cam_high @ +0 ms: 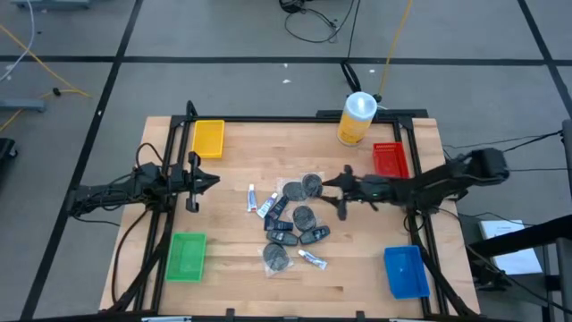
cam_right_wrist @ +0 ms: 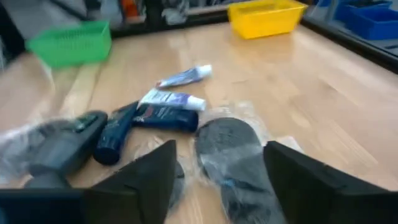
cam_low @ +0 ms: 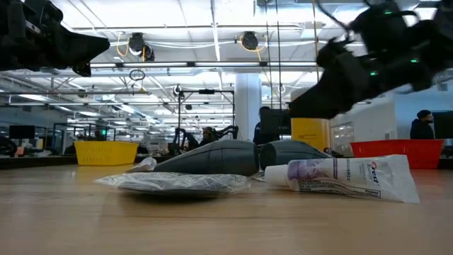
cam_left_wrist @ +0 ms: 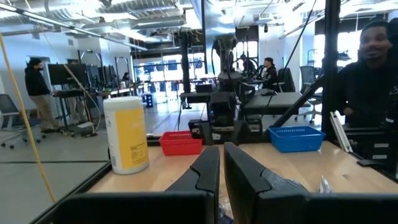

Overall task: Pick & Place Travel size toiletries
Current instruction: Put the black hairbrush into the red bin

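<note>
The toiletries lie in a loose pile (cam_high: 290,222) at the table's middle: white tubes (cam_high: 252,198), wrapped dark discs (cam_high: 304,216) and black oblong packs (cam_high: 284,237). In the low view, a tube (cam_low: 340,176) and a wrapped disc (cam_low: 177,182) lie flat on the wood. My right gripper (cam_high: 338,197) is open and hovers over the pile's right side. In the right wrist view (cam_right_wrist: 221,152) its fingers stand on either side of a wrapped disc (cam_right_wrist: 227,134), above it. My left gripper (cam_high: 192,183) is shut, left of the pile and raised (cam_left_wrist: 221,152).
A yellow canister with a white top (cam_high: 357,118) stands at the far edge. Small trays sit near the corners: yellow (cam_high: 209,138), red (cam_high: 390,159), green (cam_high: 186,255) and blue (cam_high: 405,271). Bare wood lies between the pile and the trays. People are in the room beyond.
</note>
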